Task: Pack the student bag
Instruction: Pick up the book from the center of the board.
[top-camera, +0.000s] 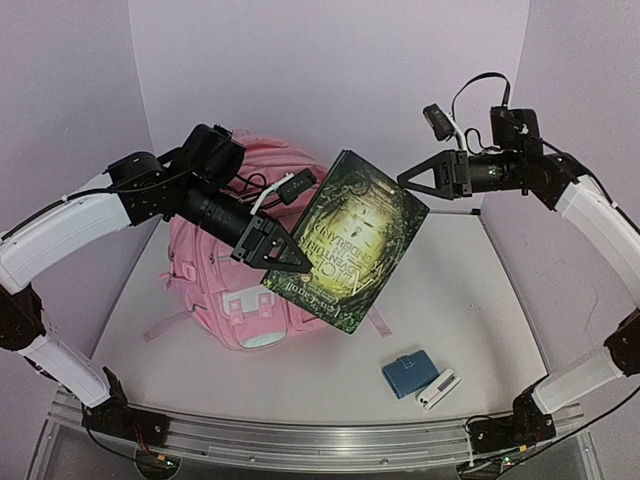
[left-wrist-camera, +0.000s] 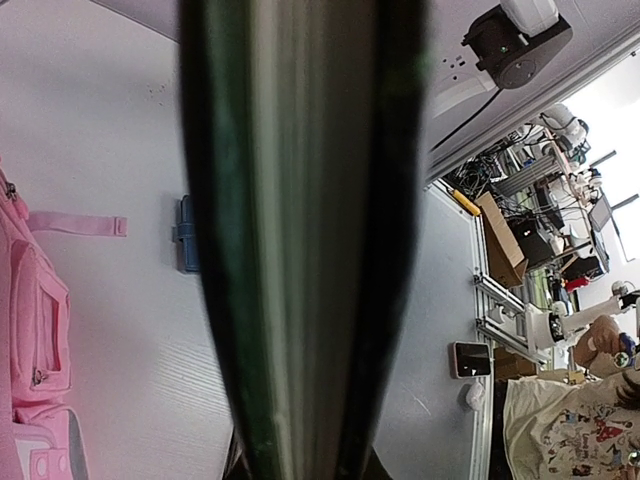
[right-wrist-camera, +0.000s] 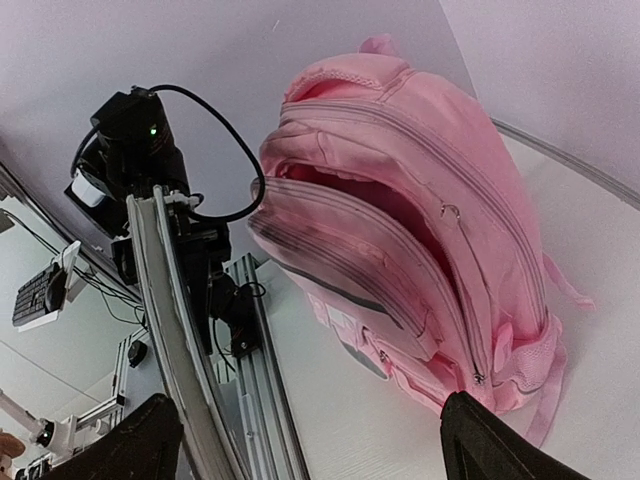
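Note:
The student bag (top-camera: 205, 265) is a large pink backpack lying at the back left of the table. Its main compartment gapes open in the right wrist view (right-wrist-camera: 420, 200). My left gripper (top-camera: 283, 253) is shut on a dark green hardback book (top-camera: 352, 240) and holds it tilted in the air over the bag's right side. The book's edge fills the left wrist view (left-wrist-camera: 300, 240). My right gripper (top-camera: 415, 180) is open and empty, in the air just beyond the book's upper right corner. Its fingers (right-wrist-camera: 500, 445) frame the bag.
A blue case (top-camera: 407, 375) and a small white object (top-camera: 438, 389) lie on the table front right. The case also shows in the left wrist view (left-wrist-camera: 186, 235). Pink walls close in the back and sides. A metal rail (top-camera: 300, 440) runs along the near edge.

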